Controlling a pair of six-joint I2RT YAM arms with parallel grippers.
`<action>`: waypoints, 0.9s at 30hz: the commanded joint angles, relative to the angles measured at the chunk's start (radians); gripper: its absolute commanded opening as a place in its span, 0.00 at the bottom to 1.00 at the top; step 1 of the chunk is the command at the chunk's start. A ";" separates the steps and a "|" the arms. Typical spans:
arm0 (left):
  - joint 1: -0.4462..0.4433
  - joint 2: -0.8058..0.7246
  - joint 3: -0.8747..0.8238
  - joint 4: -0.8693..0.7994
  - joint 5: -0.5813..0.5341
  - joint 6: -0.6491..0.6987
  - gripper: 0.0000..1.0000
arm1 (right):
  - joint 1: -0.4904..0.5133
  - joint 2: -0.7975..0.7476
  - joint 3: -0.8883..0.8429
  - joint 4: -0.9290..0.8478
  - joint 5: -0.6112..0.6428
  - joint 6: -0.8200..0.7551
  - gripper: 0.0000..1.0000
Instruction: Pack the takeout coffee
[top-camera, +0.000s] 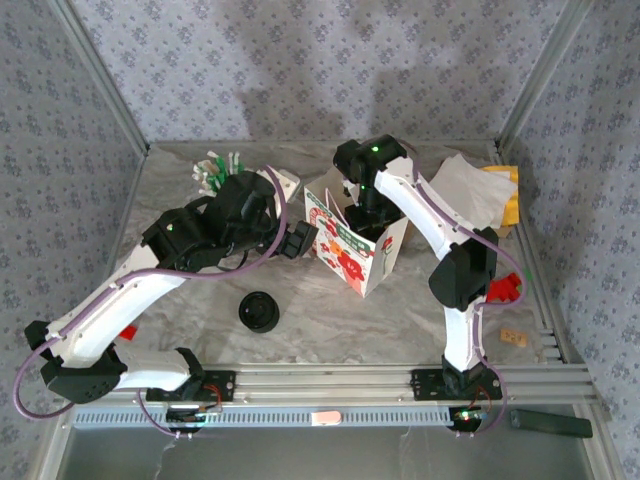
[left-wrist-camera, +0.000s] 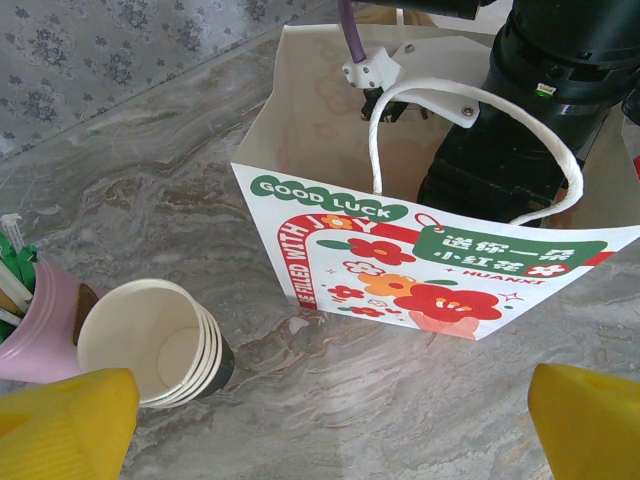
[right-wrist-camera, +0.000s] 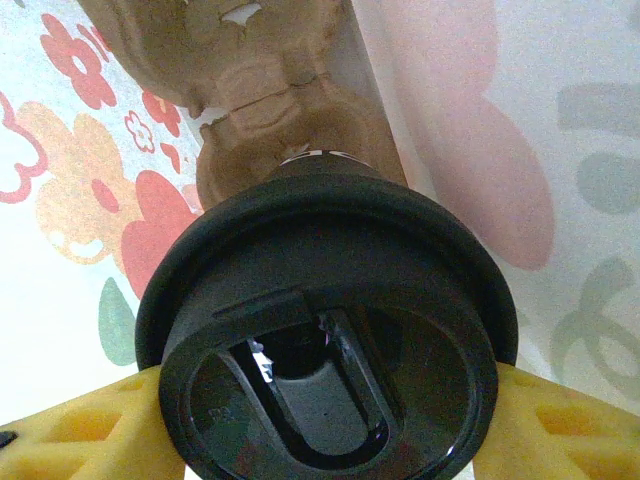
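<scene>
Your right gripper (right-wrist-camera: 320, 440), inside the paper bag (left-wrist-camera: 330, 250), grips the takeout coffee (right-wrist-camera: 325, 330) between its fingers (right-wrist-camera: 70, 430) over the pulp tray (right-wrist-camera: 265, 110); release off a tray well and the cup could tip, while your left gripper (left-wrist-camera: 320, 420) hangs wide open outside.

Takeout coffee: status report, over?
Right gripper shut on takeout coffee, inside paper bag, cardboard carrier beyond it. Left gripper open, outside bag, near stacked cups. No obstruction seen.
</scene>
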 joint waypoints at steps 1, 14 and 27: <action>0.004 -0.015 0.024 -0.012 0.005 0.007 1.00 | -0.006 -0.037 -0.004 -0.191 -0.001 -0.010 0.55; 0.003 -0.016 0.024 -0.011 0.004 0.006 1.00 | -0.006 -0.038 -0.008 -0.191 0.000 -0.010 0.55; 0.004 -0.012 0.031 -0.011 0.005 0.006 1.00 | -0.005 -0.040 -0.015 -0.192 -0.016 -0.024 0.55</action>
